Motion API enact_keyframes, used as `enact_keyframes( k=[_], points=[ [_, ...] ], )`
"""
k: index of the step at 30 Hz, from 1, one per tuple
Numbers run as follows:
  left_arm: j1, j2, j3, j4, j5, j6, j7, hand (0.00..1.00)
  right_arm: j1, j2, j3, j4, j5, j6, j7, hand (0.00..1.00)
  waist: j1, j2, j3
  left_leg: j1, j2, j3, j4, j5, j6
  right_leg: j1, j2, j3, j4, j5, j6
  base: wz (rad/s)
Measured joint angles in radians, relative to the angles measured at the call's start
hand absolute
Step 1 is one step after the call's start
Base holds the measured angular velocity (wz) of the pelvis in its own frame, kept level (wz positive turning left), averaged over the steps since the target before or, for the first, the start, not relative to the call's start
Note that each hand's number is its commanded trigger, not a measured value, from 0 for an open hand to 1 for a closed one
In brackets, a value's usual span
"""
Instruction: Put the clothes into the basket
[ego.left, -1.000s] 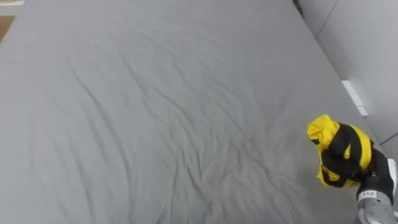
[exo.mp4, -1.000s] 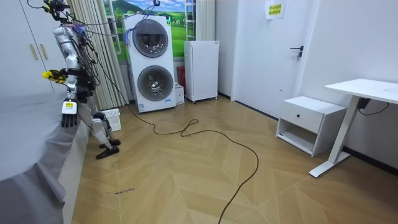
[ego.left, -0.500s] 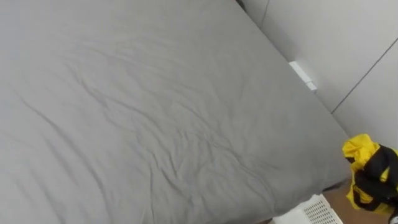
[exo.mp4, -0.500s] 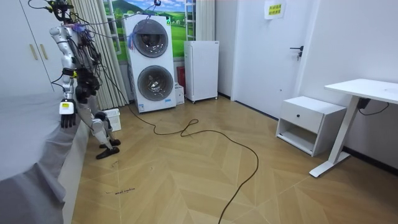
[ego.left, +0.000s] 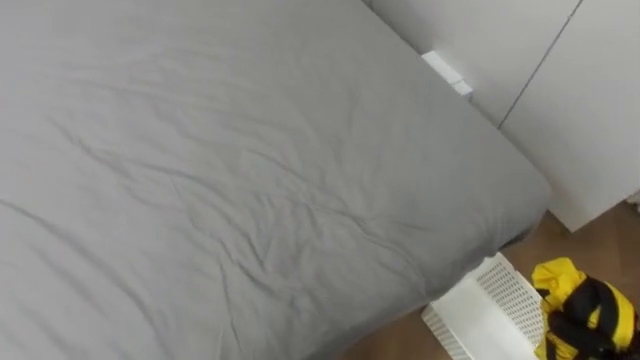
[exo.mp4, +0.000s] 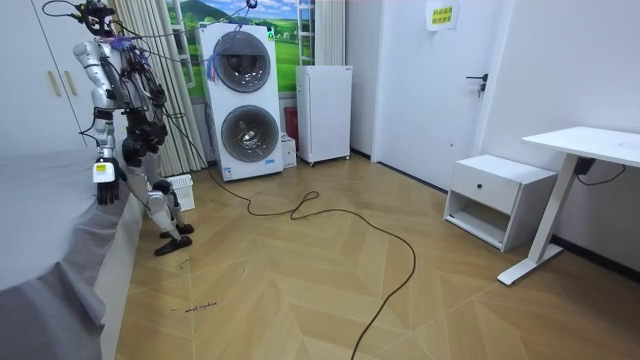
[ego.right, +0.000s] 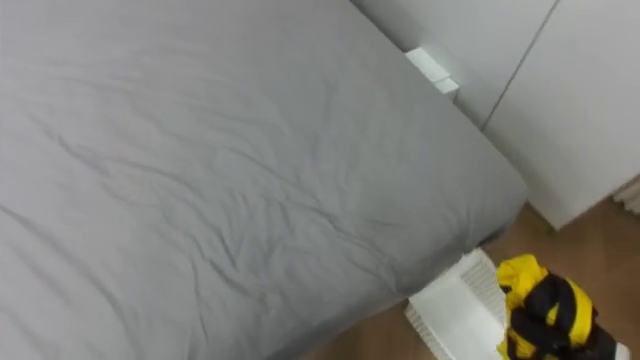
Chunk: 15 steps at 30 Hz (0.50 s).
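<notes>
By the bed's corner: one yellow cloth (ego.right: 517, 276) in right hand (ego.right: 543, 304), next to one basket (ego.left: 502, 294).
Right hand's black fingers are clenched round the single cloth, held clear of the grey bed (ego.left: 250, 150), above the floor (ego.left: 590, 240) and just right of the one white basket standing against the bed's corner. In the room view the robot stands at that corner; left hand (exo.mp4: 104, 188) hangs beside the bed, its fingers too small to tell. Two stacked washers (exo.mp4: 243, 100) stand behind.
</notes>
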Motion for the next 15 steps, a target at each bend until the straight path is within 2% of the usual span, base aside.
enact_keyframes(
  k=[4, 6, 8, 10, 15],
  points=[
    [-0.016, -0.001, -0.021, 0.01, -0.01, 0.0, 0.0, 0.0, -0.074, -0.01, -0.015, 0.084, 0.001, -0.013, -0.043, 1.0, 0.001, 0.022, 0.0007, -0.041, -0.002, 0.015, 0.004, 0.002, 0.004, -0.053, 0.001, 0.015, 0.02, -0.002, 0.003, -0.12],
    [-0.037, -0.001, -0.041, 0.022, -0.025, -0.003, 0.0, 0.0, -0.116, -0.029, -0.015, 0.139, 0.006, -0.035, -0.062, 1.0, 0.006, 0.048, 0.0015, -0.08, -0.003, 0.019, 0.013, 0.002, 0.006, -0.097, 0.003, 0.03, 0.033, 0.001, 0.008, -0.08],
    [-0.051, -0.001, -0.042, 0.034, -0.031, -0.006, 0.001, 0.0, -0.136, -0.035, -0.015, 0.153, 0.011, -0.04, -0.063, 1.0, 0.021, 0.059, -0.0014, -0.105, -0.007, 0.024, 0.015, 0.002, 0.006, -0.134, 0.006, 0.048, 0.056, -0.001, 0.011, -0.25],
    [-0.062, -0.001, -0.049, 0.045, -0.046, -0.012, 0.005, 0.0, -0.155, -0.037, -0.015, 0.184, 0.013, -0.055, -0.063, 1.0, 0.029, 0.066, 0.0001, -0.123, -0.009, 0.02, 0.018, 0.003, 0.009, -0.158, 0.005, 0.05, 0.069, -0.001, 0.01, -0.18],
    [-0.111, -0.001, -0.069, 0.075, -0.051, -0.016, 0.011, 0.0, -0.226, -0.051, -0.016, 0.279, 0.097, -0.068, -0.064, 1.0, 0.038, 0.08, 0.004, -0.179, -0.011, 0.022, 0.026, 0.013, 0.016, -0.222, 0.003, 0.051, 0.09, -0.003, 0.008, 0.01]
  ],
)
